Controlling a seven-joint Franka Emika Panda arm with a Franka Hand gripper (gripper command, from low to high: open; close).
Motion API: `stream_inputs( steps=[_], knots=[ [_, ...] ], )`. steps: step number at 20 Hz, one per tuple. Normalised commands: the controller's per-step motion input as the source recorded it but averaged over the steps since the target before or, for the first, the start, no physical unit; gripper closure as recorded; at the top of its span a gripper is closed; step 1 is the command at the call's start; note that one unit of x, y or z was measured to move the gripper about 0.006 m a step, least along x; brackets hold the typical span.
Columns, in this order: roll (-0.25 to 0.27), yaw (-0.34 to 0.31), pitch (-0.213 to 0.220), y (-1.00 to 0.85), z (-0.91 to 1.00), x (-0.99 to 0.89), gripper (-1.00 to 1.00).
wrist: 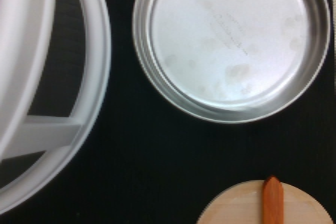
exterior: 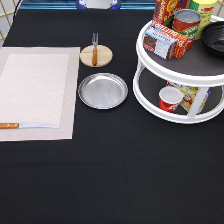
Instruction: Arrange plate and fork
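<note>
The silver plate (exterior: 103, 90) lies on the black cloth, between the pale placemat and the white two-tier stand. In the wrist view the plate (wrist: 229, 55) fills much of the picture. The fork (exterior: 94, 48) rests across a round wooden coaster (exterior: 96, 55) just above the plate in the exterior view, tines toward the exterior view's top. In the wrist view only the end of the fork's orange-brown handle (wrist: 273, 200) shows, on the coaster (wrist: 259, 205). The gripper does not appear in the exterior view.
A pale placemat (exterior: 37, 92) lies at the exterior view's left, with a wooden-handled knife (exterior: 27, 125) on its lower edge. The white two-tier stand (exterior: 180, 70) at the right carries cans, boxes, a black bowl (exterior: 214, 37) and a red cup (exterior: 170, 98). Its rim (wrist: 67, 100) shows in the wrist view.
</note>
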Motion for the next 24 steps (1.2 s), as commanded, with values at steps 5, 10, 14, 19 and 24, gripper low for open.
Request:
stream_inputs(
  steps=[5, 10, 14, 19, 24],
  knots=[
    [-0.015, -0.011, 0.050, -0.01, 0.04, 0.54, -1.00],
    [0.000, -0.064, 0.048, -0.17, 0.04, 0.94, -1.00],
    [0.031, -0.070, 0.032, -0.31, 0.00, 0.89, -1.00],
    [0.056, -0.032, 0.030, -0.35, -0.08, 0.82, -1.00],
    [0.094, -0.017, 0.026, -0.29, -0.29, 0.72, -1.00]
  ],
)
